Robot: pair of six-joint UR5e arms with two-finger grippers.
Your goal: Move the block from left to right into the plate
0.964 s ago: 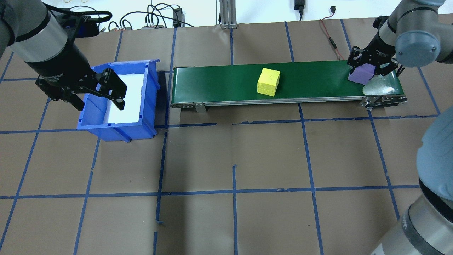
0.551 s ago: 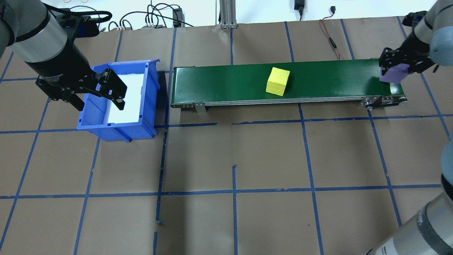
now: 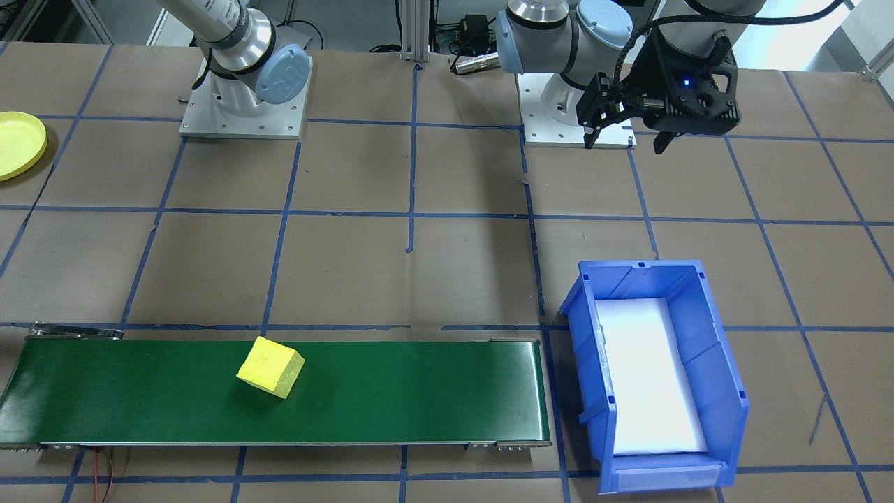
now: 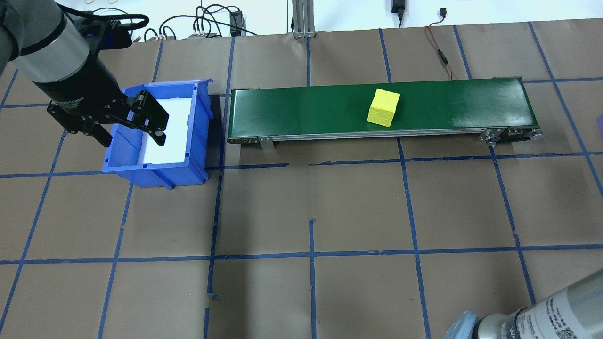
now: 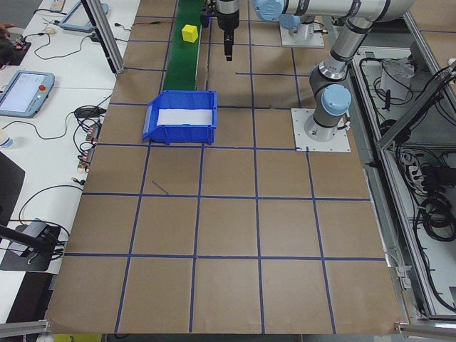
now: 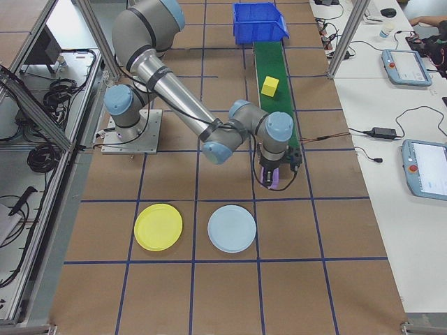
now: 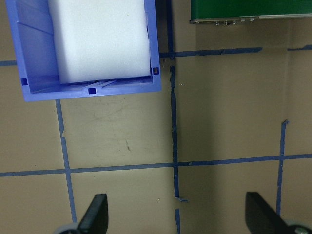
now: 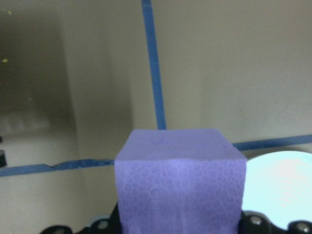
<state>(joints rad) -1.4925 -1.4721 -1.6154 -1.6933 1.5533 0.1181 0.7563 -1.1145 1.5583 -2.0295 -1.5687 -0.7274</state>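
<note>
The job is roughly at its middle, as far as can be judged. A purple block [image 8: 180,180] is clamped in the right gripper [image 6: 272,183] and hangs in the air past the end of the green belt [image 4: 377,109], so the pick-up looks done. The carry and the drop into the pale blue plate are left. In the right-end view that plate lies on the brown paper below and off to one side of the right gripper, near it, with a yellow plate farther off. The wrist view shows the rim of the pale plate just beside the block, low at one corner. The gripper therefore has to stop at the pale plate, not pass beyond it.

A second block, yellow [image 4: 383,108], sits on the belt, far from both grippers.

The left gripper [image 4: 128,123] hangs spread open and empty over the bare table beside the blue bin [image 4: 198,127], whose white floor shows nothing in it.

The purple block is a plain cube with a faintly mottled, foam-like face and soft edges. The yellow plate is round, shallow, with a low rim, and empty.
</note>
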